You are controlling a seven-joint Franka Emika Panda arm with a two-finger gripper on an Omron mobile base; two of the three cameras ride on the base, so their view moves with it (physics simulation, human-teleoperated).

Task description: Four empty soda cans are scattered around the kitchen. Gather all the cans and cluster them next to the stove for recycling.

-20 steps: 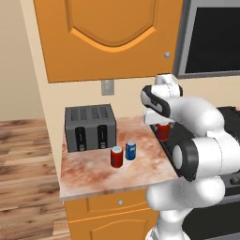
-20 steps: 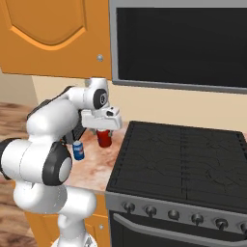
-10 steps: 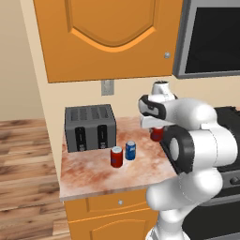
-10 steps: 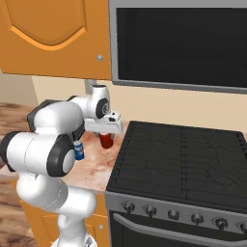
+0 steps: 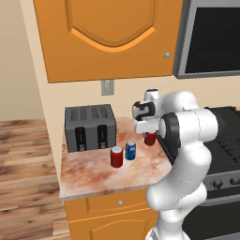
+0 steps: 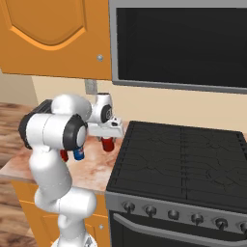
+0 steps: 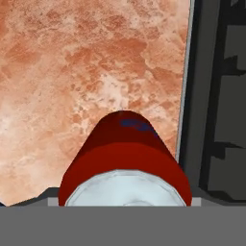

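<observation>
My gripper (image 5: 150, 132) (image 6: 109, 137) points down and is shut on a red soda can (image 5: 150, 139) (image 6: 108, 144) (image 7: 126, 153), close to the counter beside the stove's (image 5: 225, 136) (image 6: 178, 159) left edge. The hand view looks down on the can's silver top, with the black cooktop (image 7: 226, 96) just to its right. Whether the can touches the counter I cannot tell. Another red soda can (image 5: 116, 156) and a blue soda can (image 5: 130, 150) stand together mid-counter, in front of the toaster. My arm partly hides them in the right base view.
A grey four-slot toaster (image 5: 90, 127) stands at the back left of the marbled counter (image 5: 93, 173) (image 7: 72, 72). Orange cabinets (image 5: 108, 37) hang above it, and a black microwave (image 6: 183, 43) sits over the stove. The counter ends at the wood floor (image 5: 23, 154) on the left.
The gripper has carried the red can left and down, from over the stove's edge toward the counter beside it. The other two cans have not moved.
</observation>
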